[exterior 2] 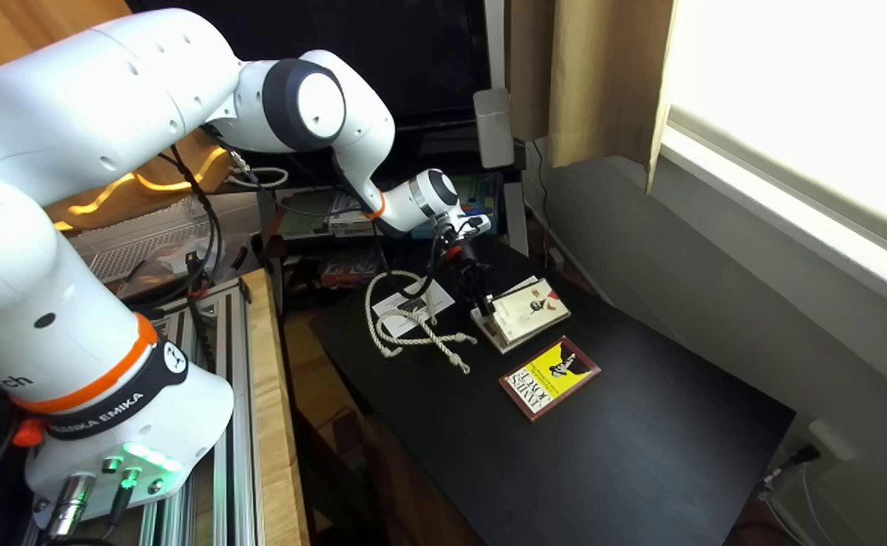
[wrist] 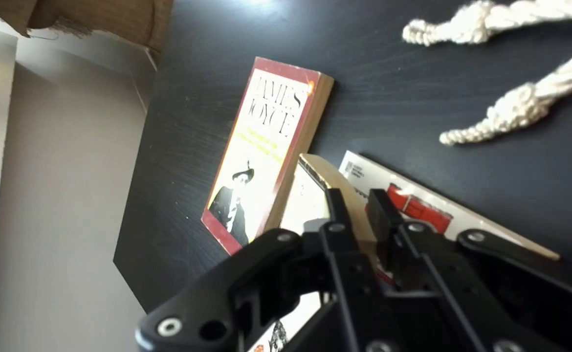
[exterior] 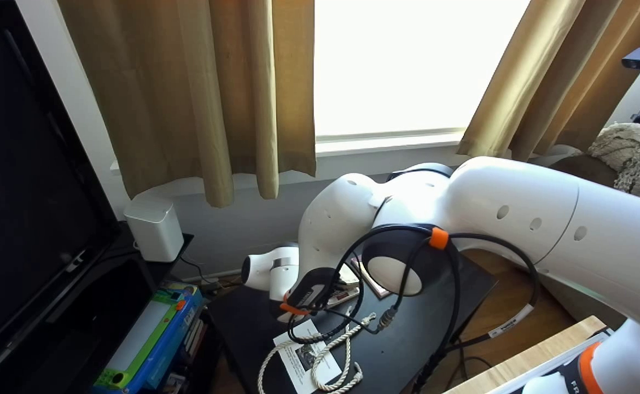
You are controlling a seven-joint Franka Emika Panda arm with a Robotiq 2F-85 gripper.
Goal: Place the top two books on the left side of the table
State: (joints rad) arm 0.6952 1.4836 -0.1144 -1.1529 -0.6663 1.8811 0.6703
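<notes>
A cream-covered book (exterior 2: 533,309) with a tan page edge lies over a white book with a red picture (wrist: 420,205) on the black table (exterior 2: 610,462). The cream book (wrist: 306,200) sits turned against the lower one and looks slightly tilted. My gripper (wrist: 357,200) has its fingers on both sides of the cream book's tan edge, and the book fills the gap. In an exterior view the gripper (exterior 2: 486,305) is at the book's near-left edge. A red-bordered James Joyce book (exterior 2: 550,377) lies flat beside the stack. In an exterior view my fingers are hidden behind the wrist and cables.
A knotted white rope (exterior 2: 413,318) lies over a printed sheet (exterior: 303,361) beside the stack. A wall and window ledge (exterior 2: 762,189) border the table's far side. Colourful books (exterior: 150,339) and a white boxy gadget (exterior: 155,230) stand near the TV (exterior: 24,164).
</notes>
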